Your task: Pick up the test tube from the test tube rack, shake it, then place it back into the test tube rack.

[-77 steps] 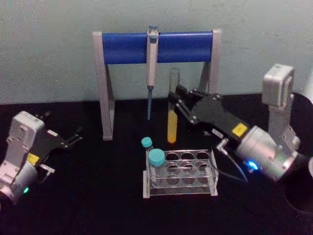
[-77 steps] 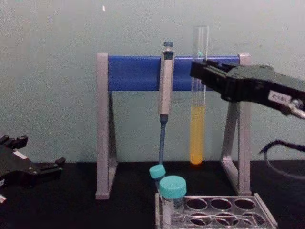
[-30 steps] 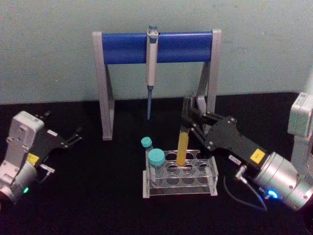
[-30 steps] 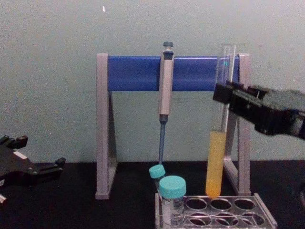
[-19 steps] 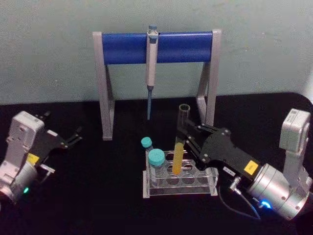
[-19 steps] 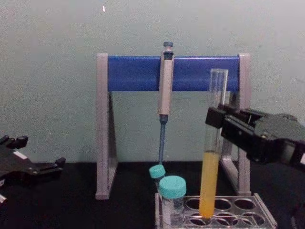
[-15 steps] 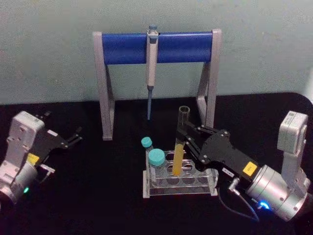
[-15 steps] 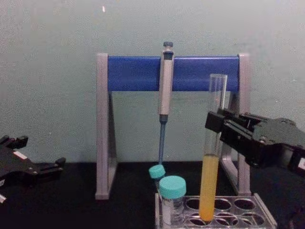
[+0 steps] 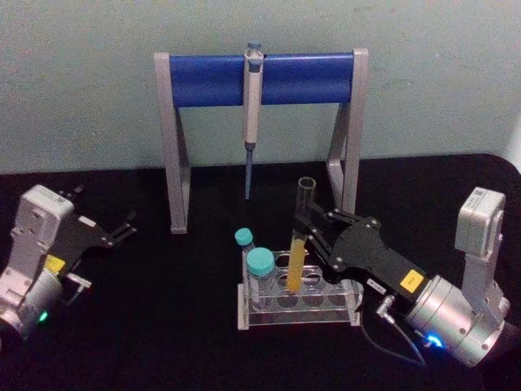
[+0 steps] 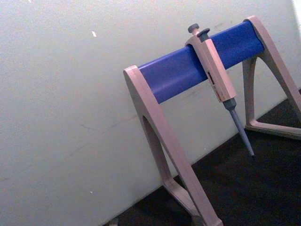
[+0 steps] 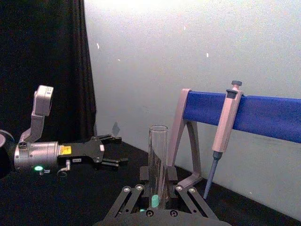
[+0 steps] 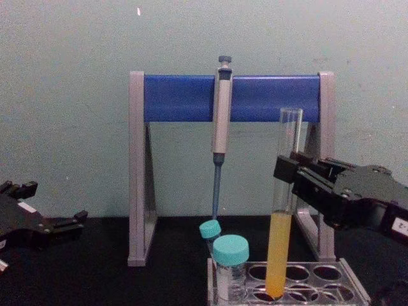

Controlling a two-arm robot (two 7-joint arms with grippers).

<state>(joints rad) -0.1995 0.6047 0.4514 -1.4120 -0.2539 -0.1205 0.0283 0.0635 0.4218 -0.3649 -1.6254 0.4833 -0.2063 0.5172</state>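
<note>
both arms look alike: matt black left gripper (image 9: pixel 129 226) w/ thin linked fingers (image 9: pixel 114 234), on a silver-grey cyl. wrist (image 9: pixel 20 301) w/ a small green led (image 9: pixel 42 316) & a square yellow sticker (image 9: pixel 54 263); pale grey boxy camera housing (image 9: pixel 41 210) mounted on it. black right gripper (image 9: pixel 308 226) has the same build: yellow square sticker (image 9: pixel 408 281), narrow white label strip (image 9: pixel 377 285), blue led (image 9: pixel 431 343) on the silver wrist barrel (image 9: pixel 452 322), grey camera box (image 9: pixel 476 221) on a stalk, thin black cable (image 9: pixel 368 330) looping off the wrist. rt wrist view: black finger links pinned w/ round silver screws (image 11: pixel 136 187).
</note>
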